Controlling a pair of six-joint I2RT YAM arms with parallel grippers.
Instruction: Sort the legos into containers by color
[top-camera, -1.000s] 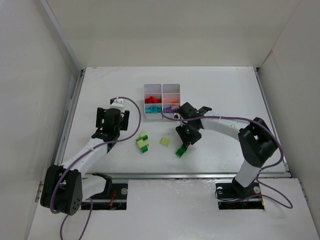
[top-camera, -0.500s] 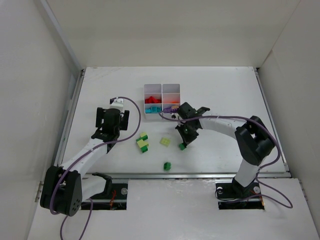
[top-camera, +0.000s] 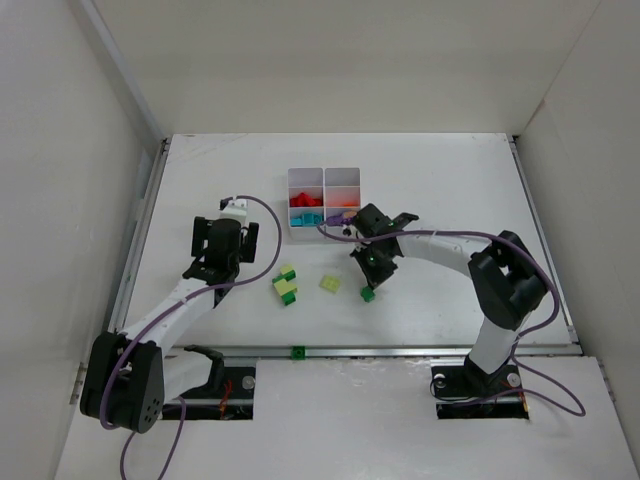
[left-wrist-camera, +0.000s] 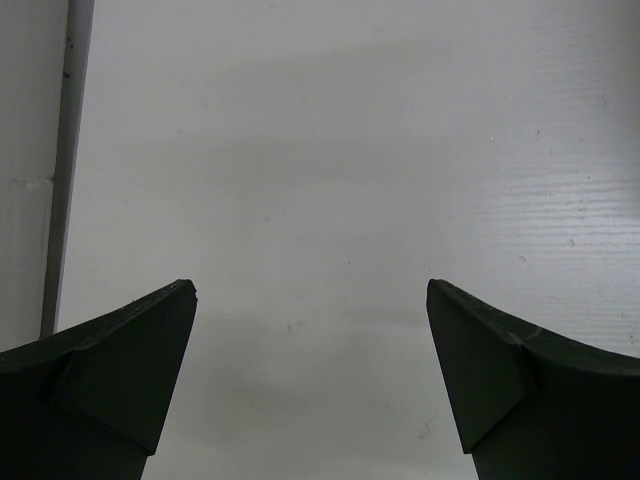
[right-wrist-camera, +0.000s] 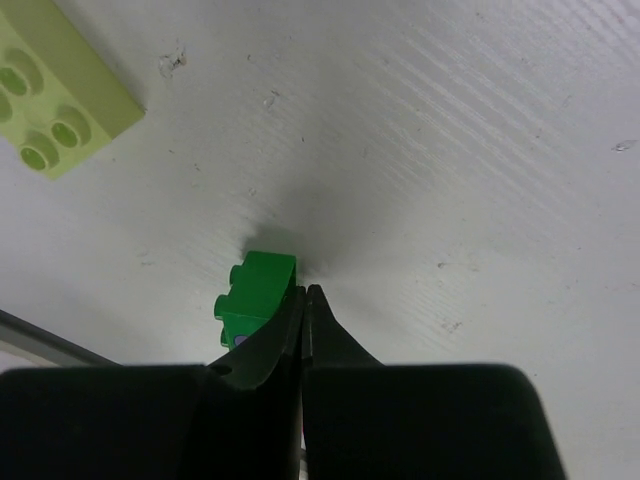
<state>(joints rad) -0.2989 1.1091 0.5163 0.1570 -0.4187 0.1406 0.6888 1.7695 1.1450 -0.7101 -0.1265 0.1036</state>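
The white container box (top-camera: 324, 176) stands at the table's middle back, with red, orange, teal and purple legos in its compartments. My right gripper (top-camera: 372, 279) is just in front of it, shut with nothing between its tips (right-wrist-camera: 304, 290). A green lego (right-wrist-camera: 254, 297) lies on the table against the left finger's outer side; it also shows in the top view (top-camera: 368, 293). A yellow-green lego (top-camera: 329, 284) (right-wrist-camera: 55, 98) lies to its left. A green and yellow-green clump (top-camera: 286, 285) lies further left. My left gripper (top-camera: 222, 243) (left-wrist-camera: 310, 290) is open and empty over bare table.
Another green lego (top-camera: 297, 351) sits on the metal rail at the table's front edge. White walls enclose the table on the left, back and right. A rail (left-wrist-camera: 58, 170) runs along the left side.
A green lego has come away from my right gripper and travelled front-left to the front rail. My right gripper has drawn back slightly. The left arm has not moved.
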